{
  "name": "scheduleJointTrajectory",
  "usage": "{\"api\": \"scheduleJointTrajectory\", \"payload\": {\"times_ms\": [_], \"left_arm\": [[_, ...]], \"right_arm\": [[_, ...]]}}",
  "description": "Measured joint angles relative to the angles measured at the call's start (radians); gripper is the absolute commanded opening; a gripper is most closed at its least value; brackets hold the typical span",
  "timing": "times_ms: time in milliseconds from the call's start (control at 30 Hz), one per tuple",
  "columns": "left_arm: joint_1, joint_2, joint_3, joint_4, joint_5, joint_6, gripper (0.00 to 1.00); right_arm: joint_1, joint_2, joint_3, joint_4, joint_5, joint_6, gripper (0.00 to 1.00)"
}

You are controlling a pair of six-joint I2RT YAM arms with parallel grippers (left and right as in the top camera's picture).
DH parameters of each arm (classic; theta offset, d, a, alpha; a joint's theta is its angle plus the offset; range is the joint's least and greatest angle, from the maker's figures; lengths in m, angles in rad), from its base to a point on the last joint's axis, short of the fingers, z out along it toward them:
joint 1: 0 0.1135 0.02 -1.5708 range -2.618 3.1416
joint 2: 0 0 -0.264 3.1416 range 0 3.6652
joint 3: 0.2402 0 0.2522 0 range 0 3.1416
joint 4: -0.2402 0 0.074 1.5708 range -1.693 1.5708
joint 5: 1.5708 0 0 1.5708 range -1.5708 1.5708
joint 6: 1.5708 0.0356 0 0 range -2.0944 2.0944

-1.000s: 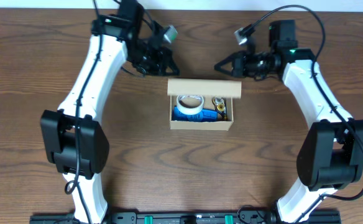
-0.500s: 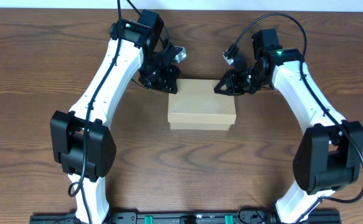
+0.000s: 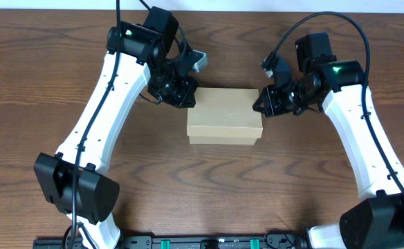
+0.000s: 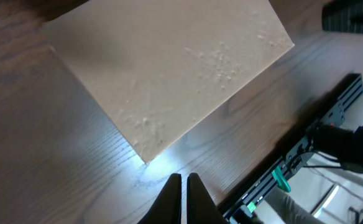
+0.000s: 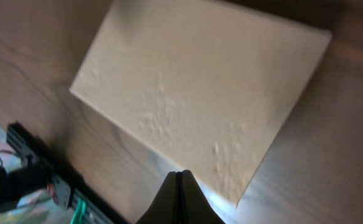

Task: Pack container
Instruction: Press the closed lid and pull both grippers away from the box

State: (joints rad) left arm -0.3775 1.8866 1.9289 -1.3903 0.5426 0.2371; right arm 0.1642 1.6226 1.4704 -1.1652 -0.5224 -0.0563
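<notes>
The container (image 3: 225, 115) is a plain tan cardboard box in the middle of the table, its flap lid down flat, so its contents are hidden. My left gripper (image 3: 187, 97) is shut and empty at the box's back left corner. In the left wrist view its tips (image 4: 184, 177) hang over bare wood just off a corner of the container (image 4: 169, 68). My right gripper (image 3: 259, 106) is shut and empty by the box's back right corner. In the right wrist view the right gripper (image 5: 181, 173) sits just off the edge of the container (image 5: 200, 93).
The dark wooden table (image 3: 63, 83) runs to a pale wall strip at the back. A black rail with green clips (image 3: 209, 242) lines the front edge and also shows as the rail (image 4: 306, 155) in the left wrist view. Both white arms flank the box.
One second ago the lid stood open over a tape roll and blue items; now it lies shut. Since then the right gripper has drawn back right and the left arm has shifted toward the front.
</notes>
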Motion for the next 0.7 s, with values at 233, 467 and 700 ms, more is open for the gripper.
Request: {"api": "scheduleJointTrajectory", "payload": {"times_ms": [233, 467, 700], "left_arm": [[-0.025, 0.002, -0.061, 0.071, 0.000, 0.008, 0.06], [-0.025, 0.002, -0.208, 0.185, 0.004, 0.003, 0.06], [-0.026, 0.002, -0.384, 0.317, 0.011, -0.032, 0.06]], "right_arm": [[0.045, 0.000, -0.029, 0.001, 0.056, -0.014, 0.02], [0.071, 0.000, -0.182, 0.126, 0.076, -0.014, 0.02], [0.071, -0.001, -0.316, 0.233, 0.077, 0.002, 0.02]]}}
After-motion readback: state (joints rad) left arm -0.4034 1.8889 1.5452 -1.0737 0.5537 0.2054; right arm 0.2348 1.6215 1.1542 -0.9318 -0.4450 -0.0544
